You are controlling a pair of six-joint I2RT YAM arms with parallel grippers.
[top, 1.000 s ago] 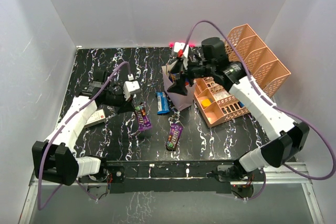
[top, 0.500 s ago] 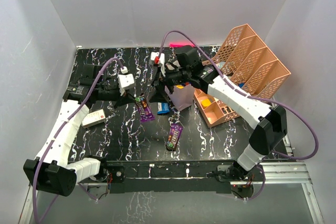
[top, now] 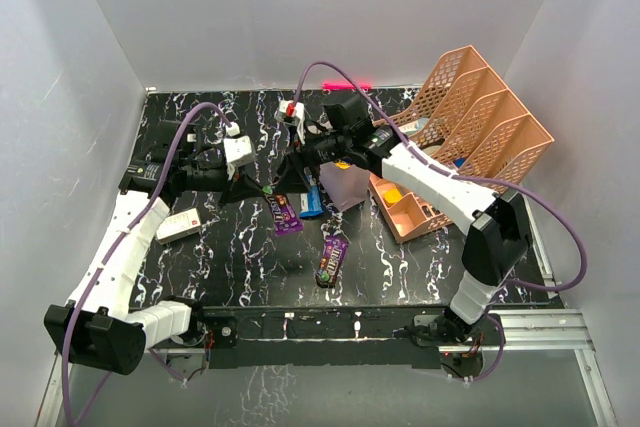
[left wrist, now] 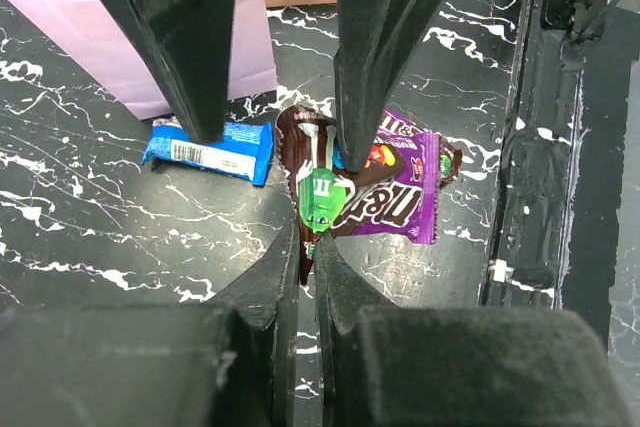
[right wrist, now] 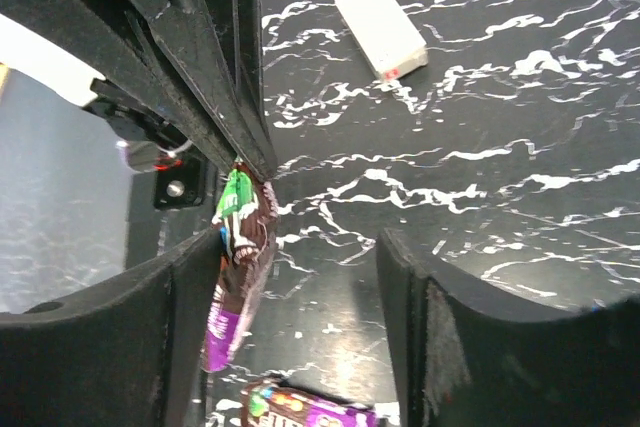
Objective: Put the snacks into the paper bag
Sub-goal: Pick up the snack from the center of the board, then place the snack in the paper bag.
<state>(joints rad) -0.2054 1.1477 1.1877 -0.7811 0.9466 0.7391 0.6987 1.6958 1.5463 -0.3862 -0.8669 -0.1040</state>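
My left gripper (top: pixel 262 190) is shut on one end of a purple-brown packet (top: pixel 286 215), which hangs above the table; the pinch shows in the left wrist view (left wrist: pixel 309 239). My right gripper (top: pixel 284 187) is open, its fingers (left wrist: pixel 388 47) standing either side of that packet (right wrist: pixel 238 267), which hangs close to one finger (right wrist: pixel 185 327). The pale paper bag (top: pixel 348 187) stands just right of both grippers. A blue bar (top: pixel 312 199) lies at its foot, and a second purple packet (top: pixel 331 257) lies nearer the front.
Salmon-pink mesh organiser trays (top: pixel 480 117) stand at the right, with a low tray (top: pixel 415 209) holding an orange item beside the bag. A small white box (top: pixel 180 225) lies on the table under my left arm. White walls enclose the black marbled table.
My right arm has swung left from over the bag to my left gripper, its open fingers now around the hanging packet. My left gripper has lifted the packet higher.
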